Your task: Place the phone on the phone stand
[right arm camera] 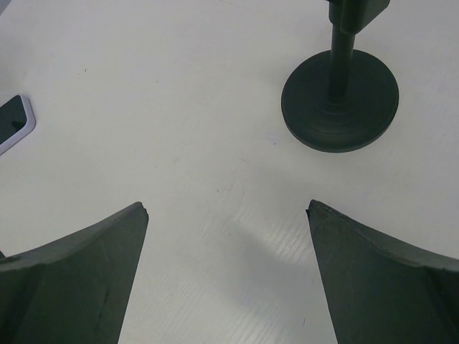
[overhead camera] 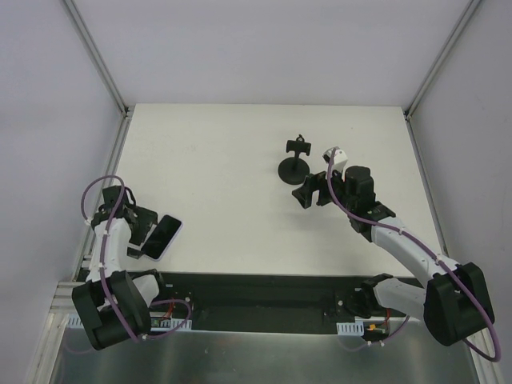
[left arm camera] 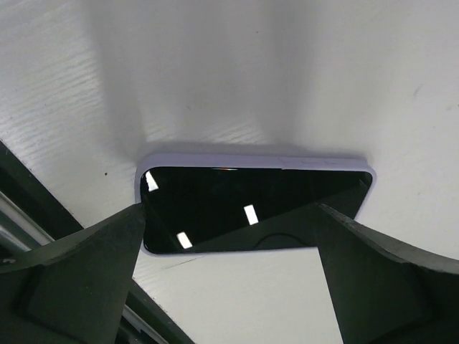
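The phone [overhead camera: 163, 237] lies flat on the white table [overhead camera: 232, 160] at the near left, screen up. In the left wrist view the phone [left arm camera: 251, 204] lies crosswise just beyond my open left gripper [left arm camera: 231, 215], whose fingertips [left arm camera: 133, 229] overlap its near edge at both ends without clamping it. In the top view the left gripper [overhead camera: 149, 230] sits at the phone's left side. The phone stand [overhead camera: 295, 165] stands upright at the centre right. My right gripper [overhead camera: 310, 192] is open and empty just in front of it. The right wrist view shows the right gripper [right arm camera: 228, 208], the stand's disc base [right arm camera: 339, 100] and a corner of the phone [right arm camera: 14, 122].
The table's near edge with a dark rail [overhead camera: 264, 292] runs just in front of the phone. Grey walls and metal frame posts [overhead camera: 100, 60] enclose the table on three sides.
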Tool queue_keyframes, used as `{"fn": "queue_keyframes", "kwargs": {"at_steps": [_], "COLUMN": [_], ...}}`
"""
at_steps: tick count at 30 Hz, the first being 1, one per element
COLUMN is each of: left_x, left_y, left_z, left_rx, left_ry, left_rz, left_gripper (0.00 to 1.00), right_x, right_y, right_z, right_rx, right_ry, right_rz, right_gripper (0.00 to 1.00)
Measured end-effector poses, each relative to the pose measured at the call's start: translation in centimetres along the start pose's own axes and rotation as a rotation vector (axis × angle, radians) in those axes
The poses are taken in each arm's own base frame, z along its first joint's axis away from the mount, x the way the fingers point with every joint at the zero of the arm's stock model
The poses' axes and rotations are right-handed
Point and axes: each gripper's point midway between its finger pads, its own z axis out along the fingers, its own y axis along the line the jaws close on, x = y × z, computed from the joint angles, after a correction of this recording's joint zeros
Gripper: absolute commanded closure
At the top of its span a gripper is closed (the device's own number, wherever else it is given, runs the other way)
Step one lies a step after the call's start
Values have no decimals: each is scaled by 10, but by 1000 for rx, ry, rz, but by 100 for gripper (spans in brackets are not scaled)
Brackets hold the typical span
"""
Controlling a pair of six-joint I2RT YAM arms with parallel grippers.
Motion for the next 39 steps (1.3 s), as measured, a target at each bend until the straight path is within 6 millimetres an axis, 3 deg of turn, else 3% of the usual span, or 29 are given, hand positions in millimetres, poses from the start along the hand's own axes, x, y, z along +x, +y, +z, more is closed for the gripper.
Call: {"fn": "queue_keyframes", "kwargs": {"at_steps": [6, 10, 16, 25, 29, 34, 37, 39], "left_x": [20, 34, 64, 100, 92, 62, 48, 44], "left_y": [19, 21, -8, -82, -103, -122, -128, -120], "left_z": [7, 10, 3, -27, -49, -66, -58, -43], "left_rx": [-123, -160, -67, 208, 350, 403, 363, 295], "left_ry": [98, 155, 213, 312, 245, 96, 41, 29], "left_rz": [-69, -81, 35, 209, 374, 656, 788, 872], "left_gripper": [1, 1, 1, 1, 1, 1, 1, 1], "right_x": [0, 0, -3, -3, -3, -3, -3, -3], "right_y": [0, 0, 1, 1, 1, 1, 1, 2], "right_z": [0, 0, -2, -2, -2, -2, -2, -2], "right_rx": [0, 0, -2, -2, -2, -3, -3, -3], "right_ry": [0, 0, -10, -10, -10, -10, -10, -10], "right_rz": [0, 0, -4, -10, -10, -10, -10, -11], "right_gripper": [4, 4, 4, 4, 4, 4, 4, 4]}}
